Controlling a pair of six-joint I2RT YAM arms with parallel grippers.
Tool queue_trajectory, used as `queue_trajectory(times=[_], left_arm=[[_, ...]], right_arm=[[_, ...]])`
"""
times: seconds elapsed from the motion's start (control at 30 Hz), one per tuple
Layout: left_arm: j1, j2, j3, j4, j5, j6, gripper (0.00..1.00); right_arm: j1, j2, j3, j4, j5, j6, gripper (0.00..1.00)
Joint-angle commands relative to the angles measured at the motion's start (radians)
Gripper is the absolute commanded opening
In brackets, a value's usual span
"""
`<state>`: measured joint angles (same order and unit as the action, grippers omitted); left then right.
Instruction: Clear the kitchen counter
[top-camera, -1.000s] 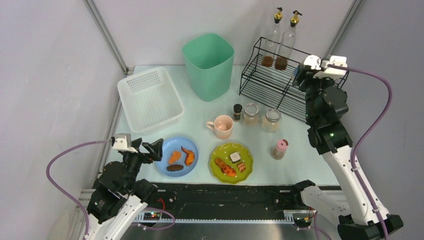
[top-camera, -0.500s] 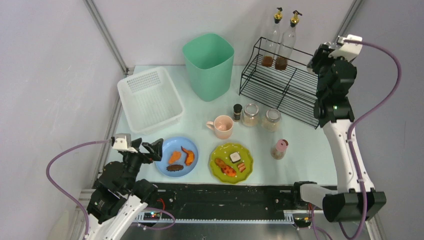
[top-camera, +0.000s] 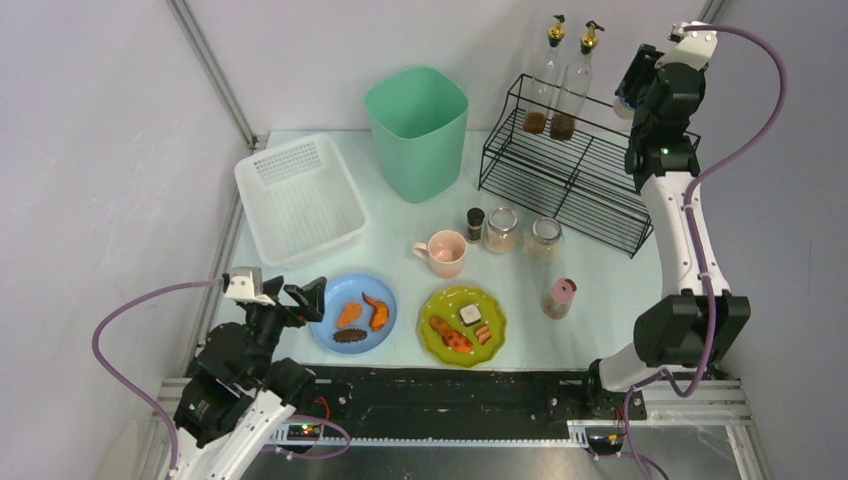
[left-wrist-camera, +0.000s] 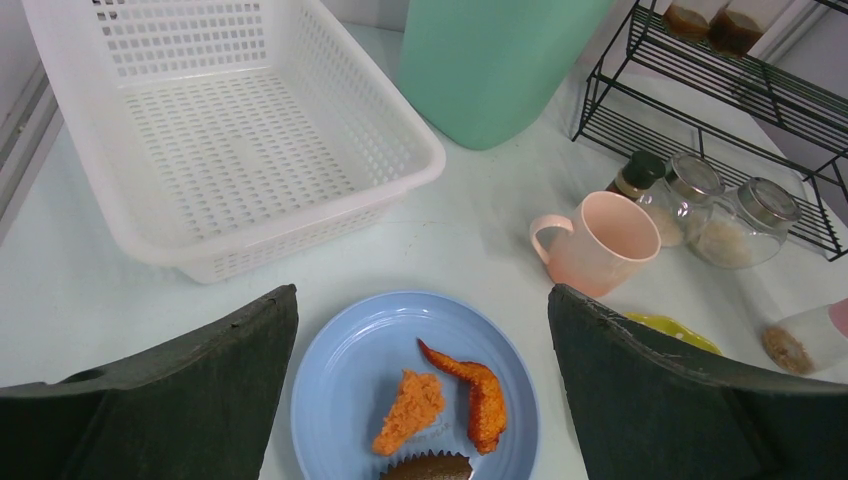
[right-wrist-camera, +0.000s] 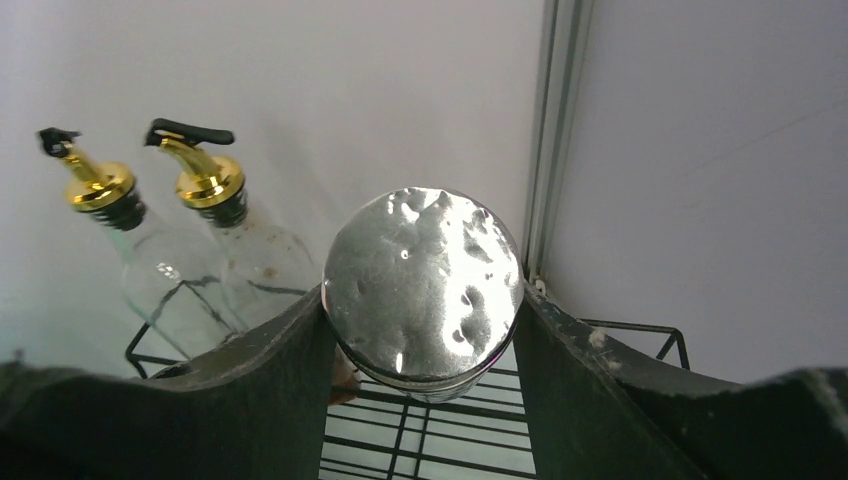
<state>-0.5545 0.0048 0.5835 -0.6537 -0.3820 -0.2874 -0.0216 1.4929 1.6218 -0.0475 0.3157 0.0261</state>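
The kitchen counter (top-camera: 600, 310) carries a blue plate (top-camera: 353, 312) with fried pieces, a green plate (top-camera: 462, 324) with food, a pink mug (top-camera: 444, 253), a dark spice bottle (top-camera: 475, 224), two glass jars (top-camera: 501, 228) (top-camera: 543, 240) and a pink-capped shaker (top-camera: 560, 298). My right gripper (top-camera: 632, 92) is raised high over the black wire rack (top-camera: 560, 175). In the right wrist view it (right-wrist-camera: 420, 295) is shut on a silver-lidded jar (right-wrist-camera: 420, 270). My left gripper (top-camera: 300, 298) stands open at the near left, its jaws (left-wrist-camera: 422, 292) wide above the blue plate (left-wrist-camera: 345, 385), holding nothing.
A white perforated basket (top-camera: 299, 198) sits at the left, a mint-green bin (top-camera: 417, 130) behind the mug. Two gold-capped oil bottles (top-camera: 545, 75) (top-camera: 575, 75) stand on the rack's upper shelf. Walls and a metal post (right-wrist-camera: 560, 130) close in behind my right gripper.
My right arm has moved toward the back, along the rack's right end at about the same height, still gripping the jar. The left arm has not moved.
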Motion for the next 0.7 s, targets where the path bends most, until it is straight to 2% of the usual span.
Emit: queue_trajectory(times=[0.0, 0.3, 0.67], left_arm=[[-0.002, -0.024, -0.011, 0.025, -0.016, -0.001, 0.98], [-0.002, -0.024, -0.011, 0.026, -0.02, -0.002, 0.98], [-0.002, -0.023, -0.011, 0.024, -0.027, -0.002, 0.98]], right_arm=[[-0.016, 0.057, 0.106, 0.052, -0.006, 0.027, 0.18], [-0.017, 0.158, 0.183, 0.017, -0.021, 0.065, 0.18], [-0.018, 0.235, 0.201, 0.038, -0.006, 0.061, 0.18]])
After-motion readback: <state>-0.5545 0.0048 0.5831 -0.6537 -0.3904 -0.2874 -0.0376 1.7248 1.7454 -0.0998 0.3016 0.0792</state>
